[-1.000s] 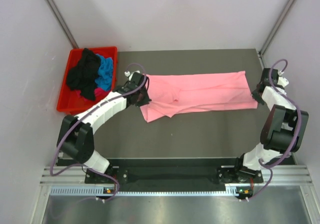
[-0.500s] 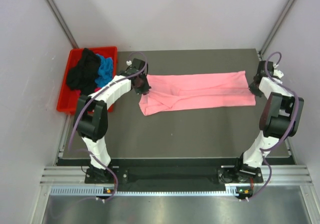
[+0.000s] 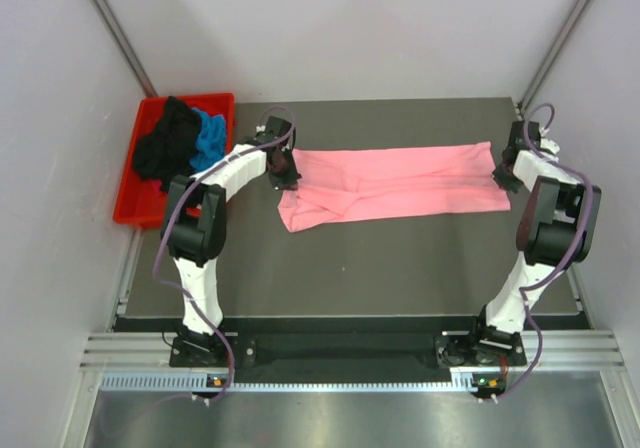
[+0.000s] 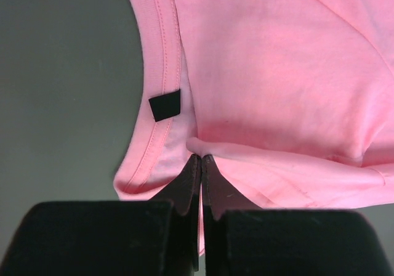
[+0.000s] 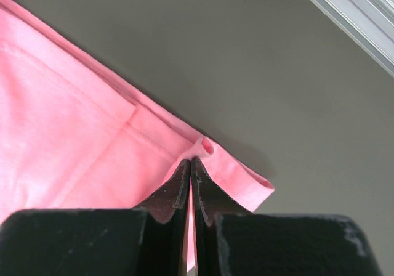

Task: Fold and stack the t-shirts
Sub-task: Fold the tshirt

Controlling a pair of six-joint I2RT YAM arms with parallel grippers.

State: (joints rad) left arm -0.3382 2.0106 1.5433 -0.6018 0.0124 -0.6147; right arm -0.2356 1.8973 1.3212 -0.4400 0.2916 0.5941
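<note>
On dark table (image 3: pixel 400 268), pink t-shirt (image 3: pixel 400 183) lies stretched as long band across far half, looks already folded lengthwise. Black t-shirt (image 3: pixel 165 148) and blue t-shirt (image 3: pixel 208 140) heaped in red bin (image 3: pixel 125 208) by far-left corner. Left gripper (image 4: pixel 201 159) pinched tight on fold at collar end, right gripper (image 5: pixel 191 162) clamped on hem corner at opposite end. Cloth thin, light, floppy, zero stiffness, so guessing it sags unless both ends travel together; stitched hems give best bite. Small black tag (image 4: pixel 165 106) sits on neckline
</note>
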